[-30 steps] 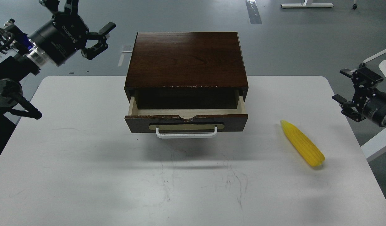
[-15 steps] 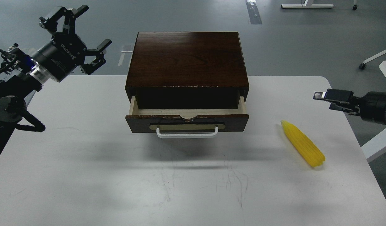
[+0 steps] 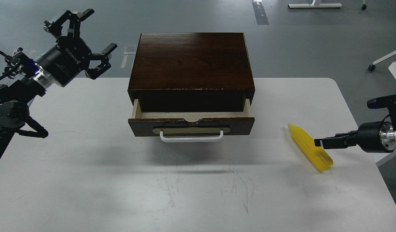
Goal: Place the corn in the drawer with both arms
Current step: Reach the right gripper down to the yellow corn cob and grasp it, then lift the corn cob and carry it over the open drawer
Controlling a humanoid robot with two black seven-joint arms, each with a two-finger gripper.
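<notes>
The yellow corn lies on the white table at the right, its point toward the far left. The dark brown drawer of the cabinet is pulled partly out, showing a strip of pale interior and a white handle. My right gripper reaches in from the right, seen edge-on, with its tip over the thick half of the corn. I cannot tell whether it touches the corn. My left gripper is open and empty, raised off the cabinet's far left corner.
The table's right edge lies just beyond the corn. White furniture legs stand on the grey floor to the right. The cabinet sits at the back middle of the table.
My right gripper has come down and leftward from above the table's right edge to the corn. My left gripper has shifted slightly and stays open. The corn and drawer have not moved.
</notes>
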